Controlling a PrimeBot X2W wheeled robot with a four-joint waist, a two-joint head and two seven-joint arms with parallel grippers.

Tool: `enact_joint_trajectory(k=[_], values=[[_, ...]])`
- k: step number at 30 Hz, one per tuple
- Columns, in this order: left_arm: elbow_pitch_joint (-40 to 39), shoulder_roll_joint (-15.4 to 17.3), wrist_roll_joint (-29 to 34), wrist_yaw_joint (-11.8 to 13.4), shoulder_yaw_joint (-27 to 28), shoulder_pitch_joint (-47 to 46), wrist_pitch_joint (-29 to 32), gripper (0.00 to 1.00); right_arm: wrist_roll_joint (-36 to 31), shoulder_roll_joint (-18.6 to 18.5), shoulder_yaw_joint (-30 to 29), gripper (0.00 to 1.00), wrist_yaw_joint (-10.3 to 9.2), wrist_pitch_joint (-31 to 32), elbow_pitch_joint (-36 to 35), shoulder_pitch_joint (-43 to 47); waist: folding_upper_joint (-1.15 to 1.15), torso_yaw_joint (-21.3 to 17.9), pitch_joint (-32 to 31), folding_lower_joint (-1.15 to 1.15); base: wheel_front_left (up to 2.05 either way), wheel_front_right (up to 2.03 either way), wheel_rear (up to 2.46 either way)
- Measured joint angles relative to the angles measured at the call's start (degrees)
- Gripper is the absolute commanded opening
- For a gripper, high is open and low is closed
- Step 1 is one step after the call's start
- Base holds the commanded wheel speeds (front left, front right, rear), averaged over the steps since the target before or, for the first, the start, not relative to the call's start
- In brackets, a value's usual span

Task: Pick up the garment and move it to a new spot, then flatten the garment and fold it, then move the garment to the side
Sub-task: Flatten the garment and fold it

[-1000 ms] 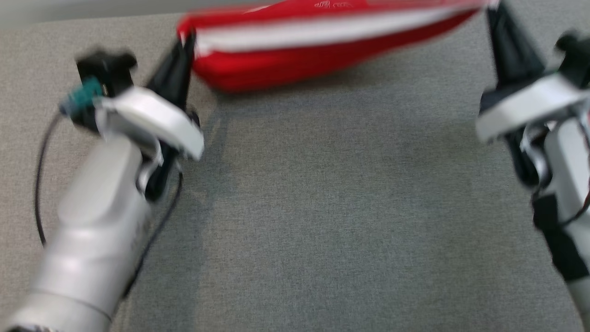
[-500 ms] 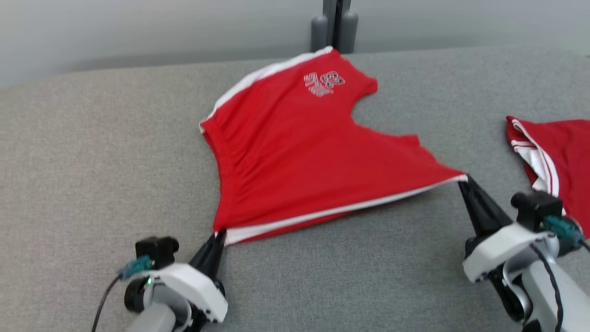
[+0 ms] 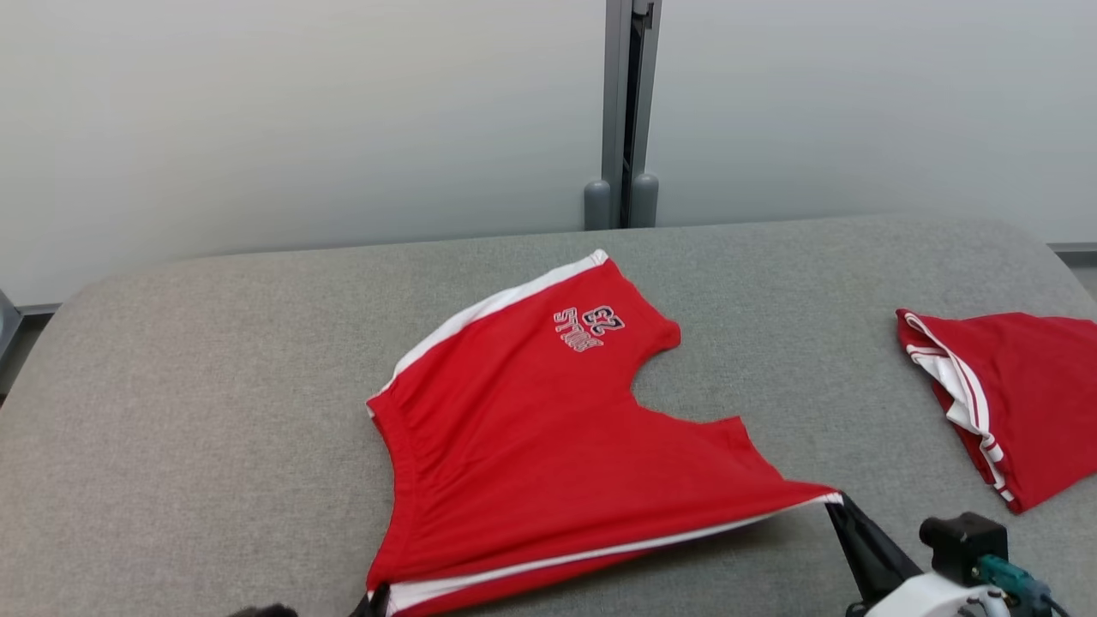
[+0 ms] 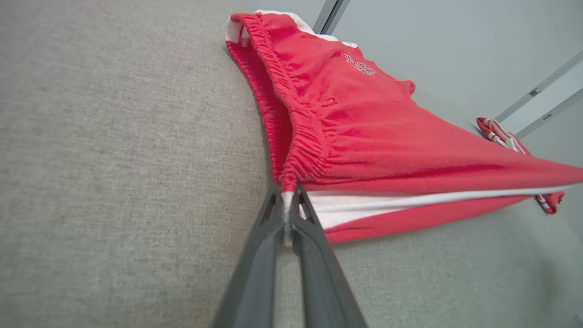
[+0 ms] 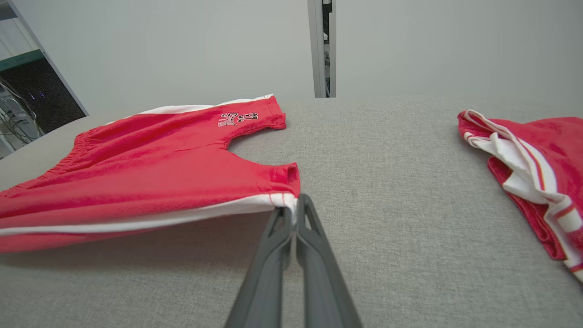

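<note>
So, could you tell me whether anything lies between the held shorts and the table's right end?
Yes: a second red garment lies near that end, apart from the shorts, with bare table between.

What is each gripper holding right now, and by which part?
Both hold the red shorts at the ends of the white side stripe: left gripper pinches the waistband corner, right gripper the leg-hem corner.

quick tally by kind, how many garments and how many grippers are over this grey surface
red garments: 2, the red shorts and a second red garment lying apart on the right
grippers: 2, left gripper and right gripper, each with jaws shut on a near corner of the red shorts
total: 4
</note>
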Motion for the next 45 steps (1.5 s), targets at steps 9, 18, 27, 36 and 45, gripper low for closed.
enact_joint_trajectory(k=[9, 18, 27, 36, 45], values=[[-4.4, -1.1, 2.7, 0.0, 3.9, 6.5, 0.0, 0.00, 0.0, 0.0, -0.8, 0.00, 0.00, 0.0, -3.1, 4.8, 0.00, 0.1, -1.7, 0.00, 0.00, 0.00, 0.00], [-14.2, -1.8, -3.7, 0.0, 2.2, 3.5, 0.0, 0.00, -0.5, -1.3, -2.1, 0.00, -0.18, 0.0, -4.3, -0.6, 0.00, 2.0, 0.6, 0.00, 0.00, 0.00, 0.00], [-13.7, -1.3, -4.7, 0.1, -1.2, -10.2, 0.0, 0.00, -2.7, -3.9, 0.5, 0.00, -0.18, 0.8, 3.7, -20.2, 0.00, 6.1, 7.8, 0.00, 0.00, 0.00, 0.00], [-9.3, -5.4, 0.1, 0.1, 1.6, -21.7, 0.0, 0.00, -4.1, -5.1, 4.4, 0.00, -0.18, 1.3, 13.4, -36.1, 0.00, 10.9, 16.7, 0.00, 0.00, 0.00, 0.00], [-8.3, -6.5, 1.1, 0.1, 2.0, -28.9, 0.0, 0.00, -6.5, -4.9, 9.1, 0.00, -0.18, 0.9, 22.4, -50.4, 0.00, 15.2, 24.4, 0.00, 0.00, 0.00, 0.00]])
